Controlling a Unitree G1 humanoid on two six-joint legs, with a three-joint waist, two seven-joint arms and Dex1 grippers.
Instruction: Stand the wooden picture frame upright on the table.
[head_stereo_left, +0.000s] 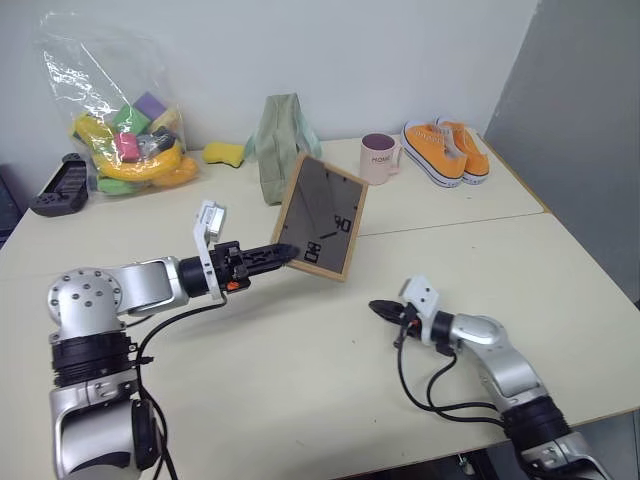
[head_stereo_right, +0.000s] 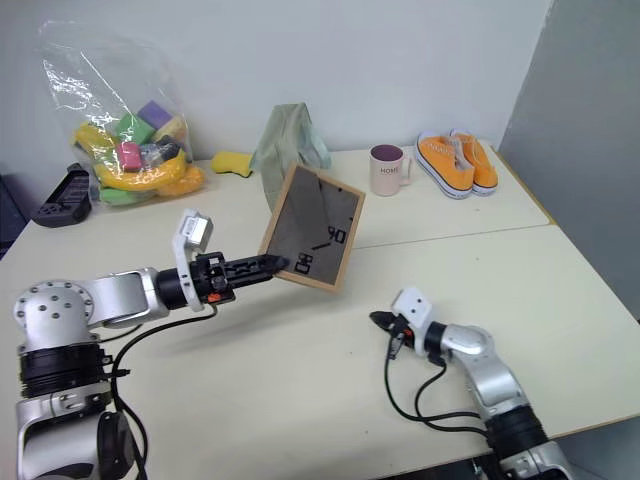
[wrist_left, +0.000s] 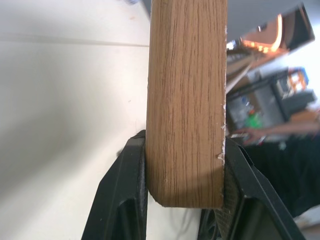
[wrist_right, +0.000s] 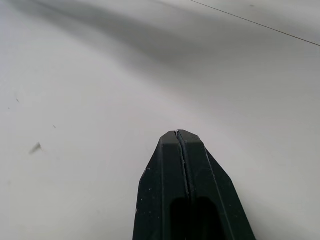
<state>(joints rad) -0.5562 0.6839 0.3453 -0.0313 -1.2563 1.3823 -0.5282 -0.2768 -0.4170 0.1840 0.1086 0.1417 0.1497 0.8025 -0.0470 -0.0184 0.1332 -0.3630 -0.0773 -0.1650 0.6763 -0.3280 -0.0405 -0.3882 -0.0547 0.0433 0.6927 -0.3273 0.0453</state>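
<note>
The wooden picture frame hangs tilted above the middle of the table, its dark grey back with the easel stand facing me. My left gripper is shut on the frame's lower left edge. In the left wrist view the light-wood edge sits clamped between the two black fingers. My right gripper rests low over the table to the right of the frame, apart from it, with its fingers pressed together on nothing.
At the back stand a clear bag of toys, a green cloth bag, a yellow sponge, a pink mug and orange shoes. A black object lies far left. A seam crosses the table.
</note>
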